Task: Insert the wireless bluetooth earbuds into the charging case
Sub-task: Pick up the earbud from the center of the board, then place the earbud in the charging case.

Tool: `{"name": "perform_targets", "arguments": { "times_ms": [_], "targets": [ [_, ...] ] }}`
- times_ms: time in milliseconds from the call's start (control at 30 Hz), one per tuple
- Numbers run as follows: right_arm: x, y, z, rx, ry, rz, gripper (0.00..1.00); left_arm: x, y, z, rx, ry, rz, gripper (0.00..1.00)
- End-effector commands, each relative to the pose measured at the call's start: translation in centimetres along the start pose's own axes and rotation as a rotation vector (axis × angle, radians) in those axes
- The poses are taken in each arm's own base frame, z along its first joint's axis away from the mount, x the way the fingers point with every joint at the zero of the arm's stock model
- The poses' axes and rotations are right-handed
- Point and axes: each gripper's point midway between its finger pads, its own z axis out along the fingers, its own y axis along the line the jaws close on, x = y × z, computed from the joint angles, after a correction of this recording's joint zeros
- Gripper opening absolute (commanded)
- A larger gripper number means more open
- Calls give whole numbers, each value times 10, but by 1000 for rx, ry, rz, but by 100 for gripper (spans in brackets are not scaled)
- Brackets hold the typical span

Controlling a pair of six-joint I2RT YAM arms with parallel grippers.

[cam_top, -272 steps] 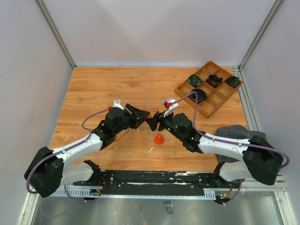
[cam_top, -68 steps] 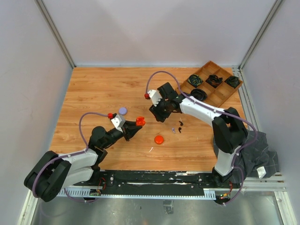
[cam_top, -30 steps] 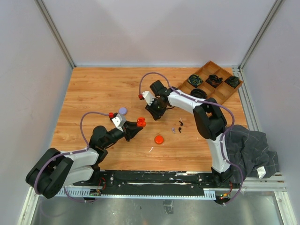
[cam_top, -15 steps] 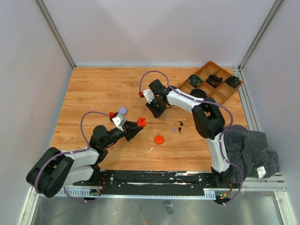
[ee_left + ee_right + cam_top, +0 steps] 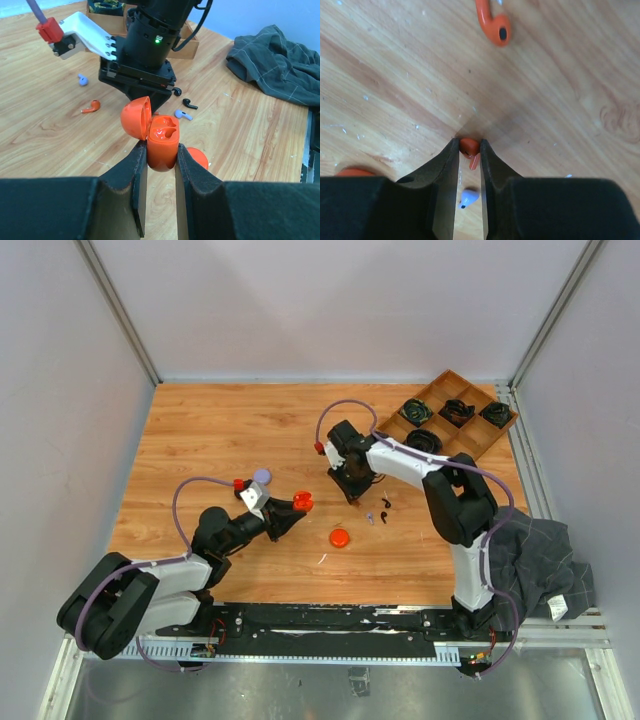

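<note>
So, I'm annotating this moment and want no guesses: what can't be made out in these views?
Top view: the right claw covers whatever it pinches.
Right wrist view: the orange earbud in the claw is partly covered by it; the second orange earbud is cut by the top edge; an orange shape at lower left sits mostly behind the claw body, unidentifiable.
Left wrist view: the orange disc lies mostly behind the charging case.

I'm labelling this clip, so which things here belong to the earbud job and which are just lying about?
Job: open orange charging case in left gripper; orange earbud in right gripper; loose orange earbud, lilac earbuds, black earbuds.
Lying about: orange disc, lilac disc, cable tray, cloth.
</note>
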Motion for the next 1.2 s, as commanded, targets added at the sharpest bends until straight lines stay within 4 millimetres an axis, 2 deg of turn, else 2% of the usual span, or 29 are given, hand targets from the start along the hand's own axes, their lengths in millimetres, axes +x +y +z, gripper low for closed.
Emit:
{"name": "perform_targets", "arguments": {
  "times_ms": [0, 233, 367, 600, 833, 1167],
  "targets": [
    [31, 1, -3, 37, 63, 80, 10, -20, -1, 5, 22, -62, 28, 0],
    [1, 14, -58, 26, -166, 78, 7, -28, -10, 2, 56, -98, 37, 0],
    [-13, 28, -92, 4, -296, 79, 7, -33, -16, -1, 85, -124, 62, 0],
    [-34, 53, -164, -15, -559, 47, 7, -52, -33, -6, 166, -214, 106, 0],
    [-46, 93, -231, -117, -830, -3, 7, -76, -50, -8, 247, -292, 152, 0],
    [-45, 155, -274, -238, -1055, -107, 8, -98, -54, -10, 254, -338, 212, 0]
  ]
}}
